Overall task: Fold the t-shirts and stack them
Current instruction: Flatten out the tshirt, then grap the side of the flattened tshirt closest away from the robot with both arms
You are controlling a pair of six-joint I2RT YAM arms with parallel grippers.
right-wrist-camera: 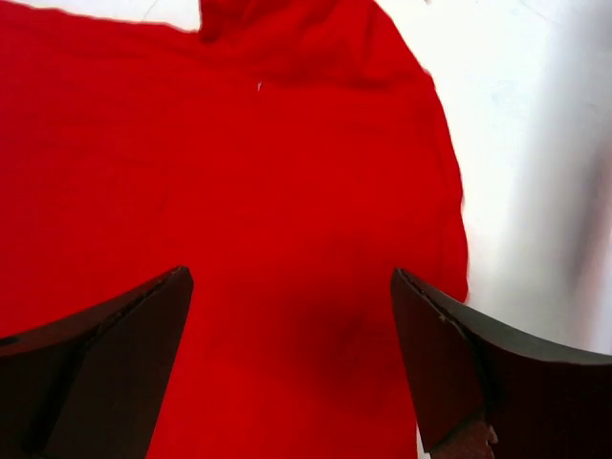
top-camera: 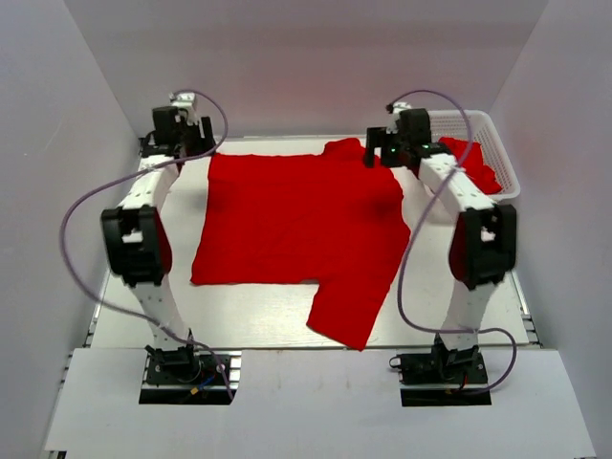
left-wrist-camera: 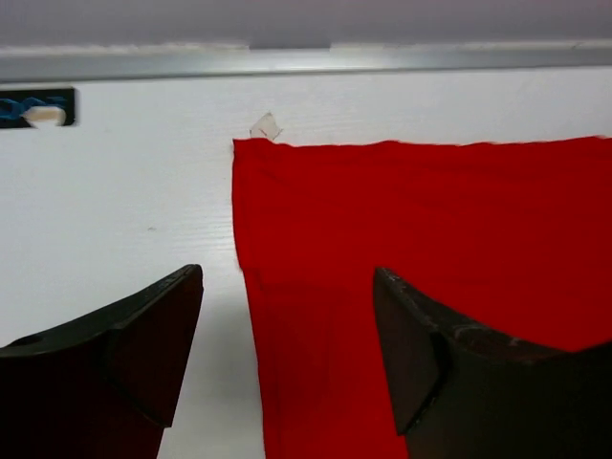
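Left wrist: left claw [left-wrist-camera: 287, 277] wide, empty, shirt [left-wrist-camera: 430, 220] edge under it, corner just ahead; right claw [right-wrist-camera: 292, 277] wide, empty, shirt beneath; soft, light, limp, so pinch corners.

Overhead view; wrist cameras close above t-shirt [top-camera: 296, 215]

Setting: robotics lab cell. Evidence: white enclosure walls [top-camera: 57, 143], white desk [top-camera: 258, 320], bolted left arm [top-camera: 139, 239] and right arm [top-camera: 478, 239], looped cables [top-camera: 64, 229].

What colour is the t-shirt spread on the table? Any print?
Plain bright red t-shirt, no print; top external view shows it best.
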